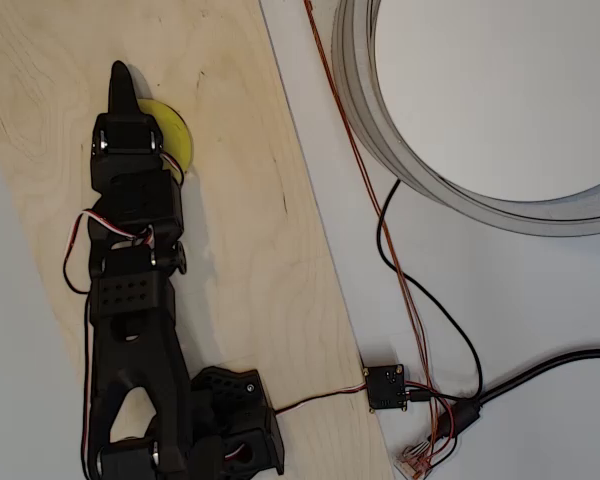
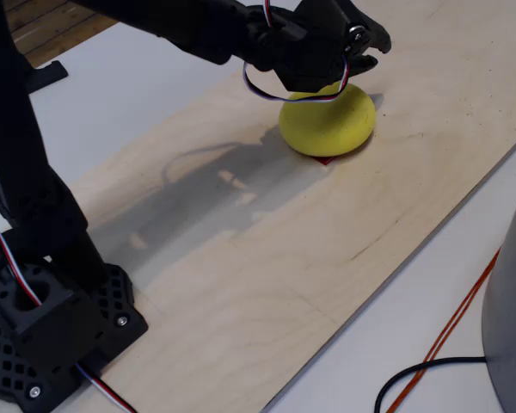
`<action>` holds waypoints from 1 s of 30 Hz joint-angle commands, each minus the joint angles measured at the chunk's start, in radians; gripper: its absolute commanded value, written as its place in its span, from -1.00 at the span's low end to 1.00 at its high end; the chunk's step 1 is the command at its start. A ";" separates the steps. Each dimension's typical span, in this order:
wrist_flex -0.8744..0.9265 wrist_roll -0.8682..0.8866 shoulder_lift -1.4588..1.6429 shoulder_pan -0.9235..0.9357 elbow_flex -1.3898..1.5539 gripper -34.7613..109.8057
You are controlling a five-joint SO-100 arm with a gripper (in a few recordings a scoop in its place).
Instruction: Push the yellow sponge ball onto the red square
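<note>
The yellow sponge ball (image 2: 327, 120) rests on the pale wooden board (image 2: 267, 258). It sits over the red square (image 2: 324, 159), of which just a thin corner peeks out under the ball's near side. In the overhead view the ball (image 1: 177, 135) is half hidden under the black arm. My gripper (image 1: 123, 82) hangs over the ball's top and reaches just past it, its fingers together in a single point with nothing held. In the fixed view the gripper (image 2: 377, 45) sits against the ball's upper far side.
The arm's black base (image 2: 43, 327) stands at one end of the board. Beside the board on the white table (image 1: 540, 300) are a large grey round drum (image 1: 400, 150), orange and black cables (image 1: 400, 270) and a small black circuit box (image 1: 386, 387).
</note>
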 commanded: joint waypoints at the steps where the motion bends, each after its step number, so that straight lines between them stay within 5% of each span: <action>1: -0.003 0.025 -0.003 0.006 -0.023 -0.46; 30: -0.006 0.089 -0.025 -0.011 0.035 -0.46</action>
